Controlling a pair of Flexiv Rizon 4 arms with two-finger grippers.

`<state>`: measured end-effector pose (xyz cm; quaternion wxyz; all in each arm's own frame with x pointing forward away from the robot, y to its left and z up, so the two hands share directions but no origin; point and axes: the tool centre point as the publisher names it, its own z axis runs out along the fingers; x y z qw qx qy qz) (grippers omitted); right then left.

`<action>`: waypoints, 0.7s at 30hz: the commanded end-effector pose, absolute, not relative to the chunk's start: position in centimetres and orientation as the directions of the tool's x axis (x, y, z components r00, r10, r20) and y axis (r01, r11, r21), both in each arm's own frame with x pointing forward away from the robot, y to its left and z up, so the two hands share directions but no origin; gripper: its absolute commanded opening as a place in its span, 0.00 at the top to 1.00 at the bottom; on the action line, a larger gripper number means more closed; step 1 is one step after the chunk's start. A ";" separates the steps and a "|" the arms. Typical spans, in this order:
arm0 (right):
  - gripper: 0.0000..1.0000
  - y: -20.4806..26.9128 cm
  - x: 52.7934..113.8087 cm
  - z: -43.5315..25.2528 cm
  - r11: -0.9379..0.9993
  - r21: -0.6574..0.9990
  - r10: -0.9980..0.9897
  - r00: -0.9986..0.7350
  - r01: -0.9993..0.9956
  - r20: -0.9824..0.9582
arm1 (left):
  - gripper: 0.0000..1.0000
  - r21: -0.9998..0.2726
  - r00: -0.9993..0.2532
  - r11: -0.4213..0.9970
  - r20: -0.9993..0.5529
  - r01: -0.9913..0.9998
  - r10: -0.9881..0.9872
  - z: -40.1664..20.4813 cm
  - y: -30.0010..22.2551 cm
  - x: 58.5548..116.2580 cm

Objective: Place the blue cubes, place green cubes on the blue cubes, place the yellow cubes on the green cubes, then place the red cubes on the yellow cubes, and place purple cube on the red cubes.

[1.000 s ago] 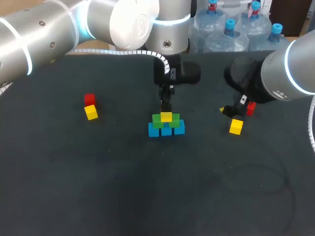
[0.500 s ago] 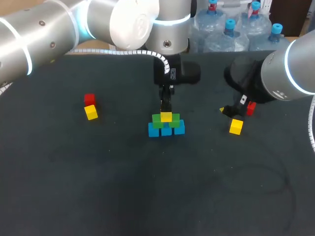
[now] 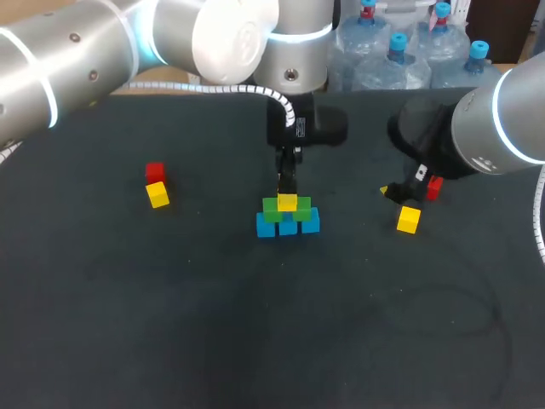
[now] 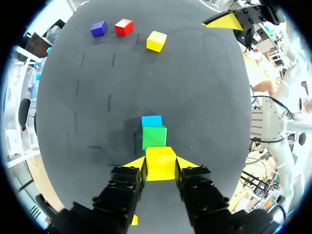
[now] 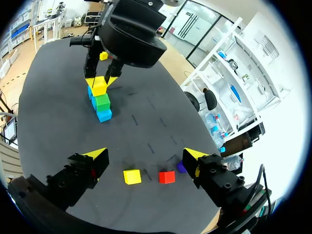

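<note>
With the blue cubes (image 3: 288,226) and green cubes (image 3: 272,207) laid, the left gripper (image 4: 161,165) clamps a yellow cube (image 4: 160,158) upon them, while the red cube (image 5: 166,177) and purple cube (image 5: 181,167) lie unplaced ahead of the spread-open right gripper (image 5: 145,157).

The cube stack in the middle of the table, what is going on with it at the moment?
The left gripper is shut on a yellow cube at the top of the stack, on the green cubes, which sit on the blue cubes. The right gripper is open, above a loose yellow cube, a red cube and a purple cube. A red and yellow pair lies apart on the left arm's side. No red or purple cube is stacked yet.
</note>
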<state>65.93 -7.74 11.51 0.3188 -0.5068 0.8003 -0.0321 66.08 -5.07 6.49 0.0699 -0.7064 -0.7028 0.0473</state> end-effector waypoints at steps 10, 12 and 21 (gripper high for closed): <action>0.00 -7.7 65.8 11.3 0.488 -0.382 -0.829 -0.281 -0.785 -0.484 | 1.00 -0.181 0.003 0.004 0.038 0.984 0.999 6.3 -5.0 66.5; 0.00 -7.7 65.8 11.3 0.488 -0.382 -0.829 -0.281 -0.785 -0.484 | 1.00 -0.181 0.003 0.004 0.037 0.983 0.999 6.3 -5.0 66.5; 0.00 -7.7 65.8 11.3 0.488 -0.382 -0.829 -0.281 -0.785 -0.484 | 0.95 -0.180 0.014 -0.009 0.032 0.984 0.999 6.2 -5.0 66.6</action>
